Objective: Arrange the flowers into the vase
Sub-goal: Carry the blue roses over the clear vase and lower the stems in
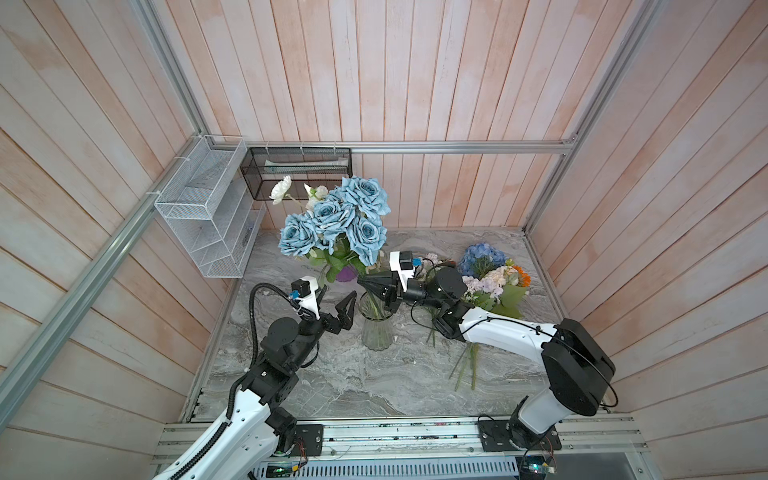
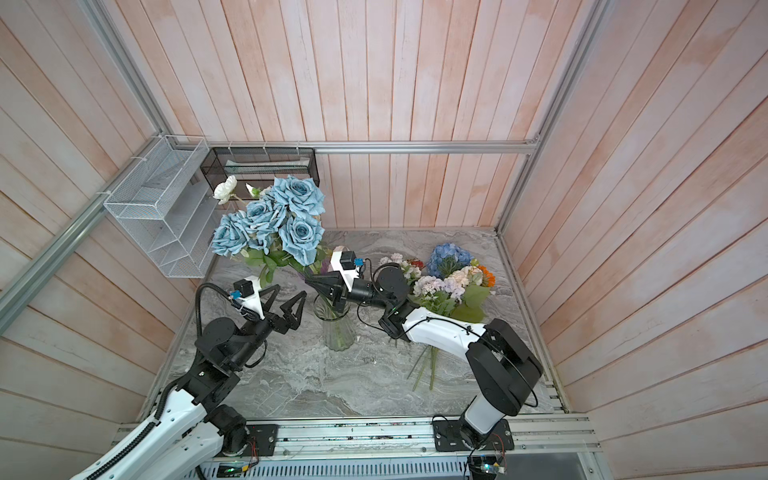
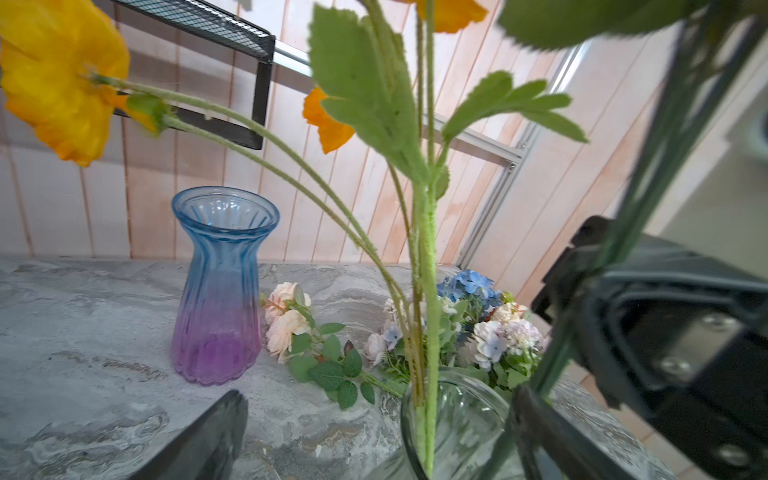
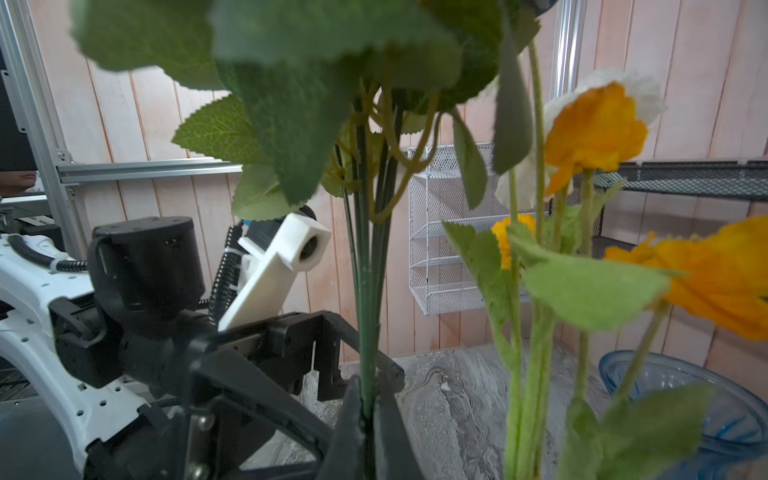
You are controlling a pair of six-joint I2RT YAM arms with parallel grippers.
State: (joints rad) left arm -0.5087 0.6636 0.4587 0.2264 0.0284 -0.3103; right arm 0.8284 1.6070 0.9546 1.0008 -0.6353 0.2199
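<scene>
Lit brightly and evenly; diffuse. Noted only faint, soft shadows on tabletop [image 1: 353, 386]. Logged wall boards [image 1: 415, 62] bowing toward the edges in both top views. Found nearest leaves [image 4: 324, 45] somewhat out of focus in wrist views; background sharper.

Top views: high above the front rail [image 1: 415, 434], looking steeply down toward the back wall [image 1: 415, 83]; far off, taking in the whole marble surface [image 1: 332, 386].
Left wrist: low, close to the clear vase [image 3: 457, 415], facing the back wall past the blue-purple vase [image 3: 222, 291].
Right wrist: hard against the rose stems [image 4: 368, 291], facing the left arm [image 4: 141, 266] and white wire basket [image 4: 449, 232].
Shared: both wrist views catch the orange poppies [image 3: 58, 75].
</scene>
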